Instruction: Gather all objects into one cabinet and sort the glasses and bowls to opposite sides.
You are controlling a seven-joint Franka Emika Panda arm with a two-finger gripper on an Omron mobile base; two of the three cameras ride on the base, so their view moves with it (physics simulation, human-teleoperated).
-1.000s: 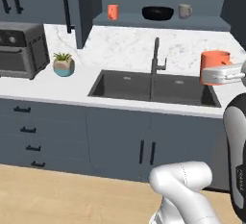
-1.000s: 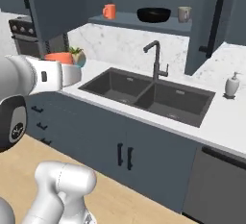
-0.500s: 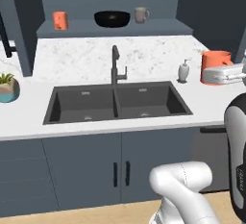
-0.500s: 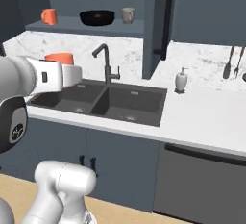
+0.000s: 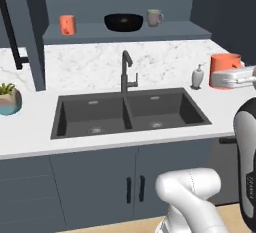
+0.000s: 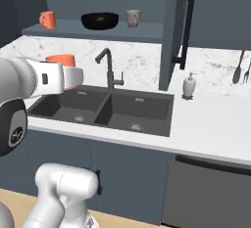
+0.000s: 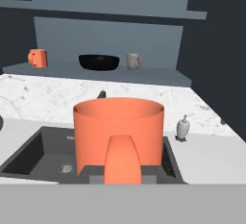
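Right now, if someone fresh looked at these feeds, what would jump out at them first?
The large orange vessel held up in the claw, hanging in front of the dark double sink. Next, the row on the open shelf behind the faucet: an orange cup at the left, a wide black bowl in the middle and a grey-beige mug at the right.
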